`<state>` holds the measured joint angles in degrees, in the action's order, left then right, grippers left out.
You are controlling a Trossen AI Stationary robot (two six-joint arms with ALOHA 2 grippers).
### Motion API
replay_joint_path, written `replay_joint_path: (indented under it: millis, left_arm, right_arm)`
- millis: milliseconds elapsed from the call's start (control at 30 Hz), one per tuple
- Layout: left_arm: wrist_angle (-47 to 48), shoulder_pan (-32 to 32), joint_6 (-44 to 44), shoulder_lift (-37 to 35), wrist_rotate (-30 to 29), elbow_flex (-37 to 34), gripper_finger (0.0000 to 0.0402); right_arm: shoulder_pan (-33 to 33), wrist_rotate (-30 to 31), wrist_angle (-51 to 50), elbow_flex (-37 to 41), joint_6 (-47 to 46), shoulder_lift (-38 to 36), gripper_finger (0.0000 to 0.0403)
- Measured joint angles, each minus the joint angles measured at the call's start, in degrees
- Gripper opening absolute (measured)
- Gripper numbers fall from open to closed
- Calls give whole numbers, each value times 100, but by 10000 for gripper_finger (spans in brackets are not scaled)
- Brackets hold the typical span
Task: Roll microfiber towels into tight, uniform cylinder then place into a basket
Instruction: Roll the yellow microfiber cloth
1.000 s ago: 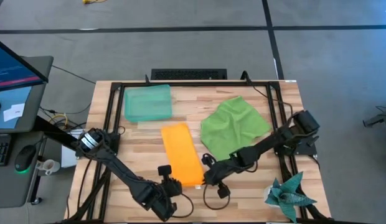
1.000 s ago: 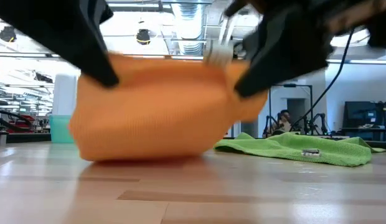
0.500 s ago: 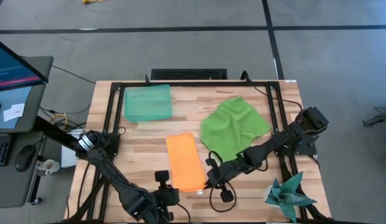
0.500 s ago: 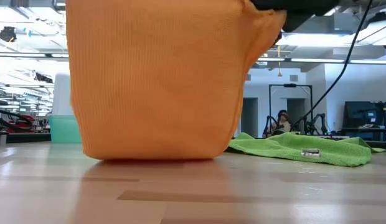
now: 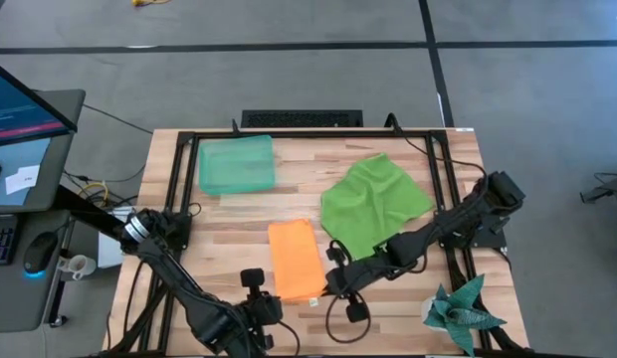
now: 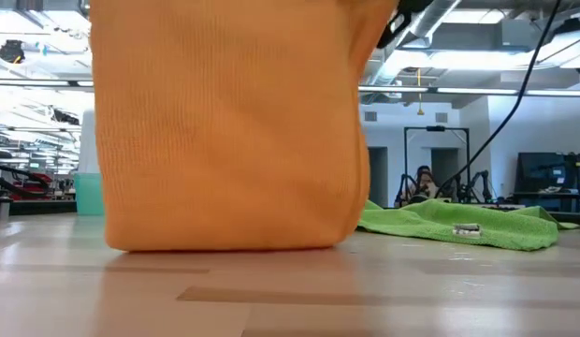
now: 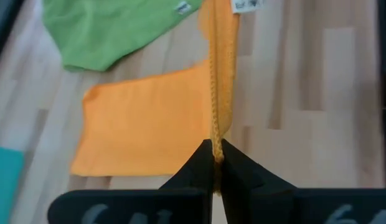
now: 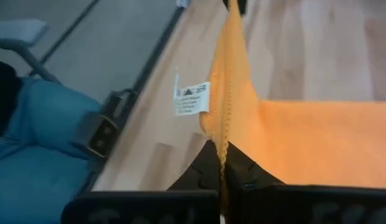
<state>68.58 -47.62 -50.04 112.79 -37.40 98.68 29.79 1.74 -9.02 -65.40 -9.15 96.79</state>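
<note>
- Bright orange microfiber towel [image 5: 296, 260] now lifted by its near edge and drawn back over itself; a second ago lay longer and flatter on the wooden bench [image 5: 239, 214], reaching farther from both pincers.
- Left pincer [image 5: 266, 300] clamped tight on one near corner of the orange cloth, hem pinched between the closed fingers [image 7: 202, 163] in the left wrist view.
- Right pincer [image 5: 333, 283] likewise closed on the other near corner, white care label [image 8: 192, 98] hanging just beyond its tips.
- Held edge stretched taut between the two pincers, rest of the cloth spread on the bench ahead of them; from the low camera, hanging as a tall orange curtain [image 6: 229, 122], lower fold touching the wood.
- Judged meaning: a fold or first turn of the roll under way, cloth shorter than a second ago, no cylinder formed yet.
- Lime green microfiber towel [image 5: 373, 204] rumpled beyond the right pincer, unrolled.
- Shallow translucent teal-green plastic basket [image 5: 236, 164] well beyond the left pincer, nothing visible inside.
</note>
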Motion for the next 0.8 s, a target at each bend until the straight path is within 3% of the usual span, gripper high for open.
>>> replay_joint_path:
  millis: [267, 533, 800]
  left_arm:
    - [359, 174, 51, 0, -580, -340, 2]
    - [374, 604, -146, 10, -561, -1153, 2]
    - [308, 1113, -2, 4, -633, -1470, 3]
  right_arm:
    - [-476, 207, -283, 9, 63, 191, 13]
    - [-974, 230, -182, 5, 208, 756, 9]
    - [-1533, 154, -338, 22, 502, 702, 11]
